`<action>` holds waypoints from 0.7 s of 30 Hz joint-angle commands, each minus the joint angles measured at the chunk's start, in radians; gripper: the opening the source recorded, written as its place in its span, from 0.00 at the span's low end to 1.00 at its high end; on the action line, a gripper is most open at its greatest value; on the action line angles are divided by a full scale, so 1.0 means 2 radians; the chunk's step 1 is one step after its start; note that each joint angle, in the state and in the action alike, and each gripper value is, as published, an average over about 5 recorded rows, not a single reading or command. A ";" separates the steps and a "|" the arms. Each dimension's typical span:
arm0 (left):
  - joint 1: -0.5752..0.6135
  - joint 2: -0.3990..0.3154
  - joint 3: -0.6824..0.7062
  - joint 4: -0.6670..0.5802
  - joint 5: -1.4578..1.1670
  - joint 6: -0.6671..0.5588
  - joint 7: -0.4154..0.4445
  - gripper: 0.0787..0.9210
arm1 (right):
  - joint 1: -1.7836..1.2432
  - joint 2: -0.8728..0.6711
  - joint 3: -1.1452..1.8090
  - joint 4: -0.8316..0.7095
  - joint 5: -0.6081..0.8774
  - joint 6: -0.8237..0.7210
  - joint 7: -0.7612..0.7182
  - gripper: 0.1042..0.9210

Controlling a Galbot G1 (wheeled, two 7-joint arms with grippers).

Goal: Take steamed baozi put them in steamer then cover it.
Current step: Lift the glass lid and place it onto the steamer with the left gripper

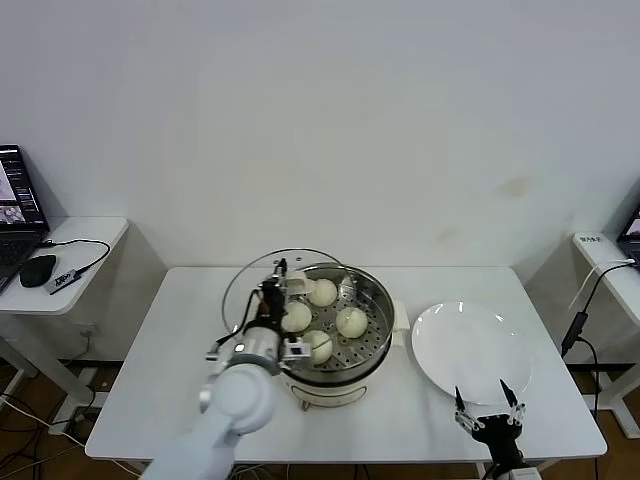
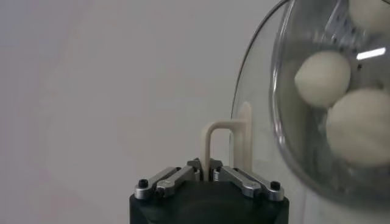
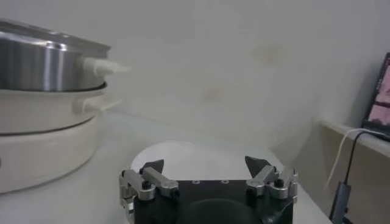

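1. White table (image 1: 180,330): carries everything.
2. Steamer (image 1: 375,330): at table centre, four steamed baozi (image 1: 351,322) already on its tray.
3. Cover (image 1: 240,290): held roughly level at the steamer's nine o'clock, overlapping that rim, not yet seated.
4. White plate (image 1: 470,350): at the steamer's three o'clock, bare.
5. Left gripper (image 1: 272,292): clamped tight on the cover's cream handle (image 2: 214,143).
6. Right gripper (image 1: 488,415): spread wide, empty, parked at the plate's six o'clock.
7. Step judged: covering. Next: centre the cover over the steamer, lower, release.
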 commanded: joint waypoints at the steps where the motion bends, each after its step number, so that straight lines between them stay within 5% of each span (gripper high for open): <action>1: -0.032 -0.068 0.072 0.020 0.089 0.022 0.045 0.07 | 0.002 0.004 -0.009 -0.007 -0.018 0.001 0.001 0.88; 21: -0.012 -0.085 0.065 0.060 0.114 0.001 0.028 0.07 | -0.002 0.003 -0.014 -0.011 -0.023 0.006 0.000 0.88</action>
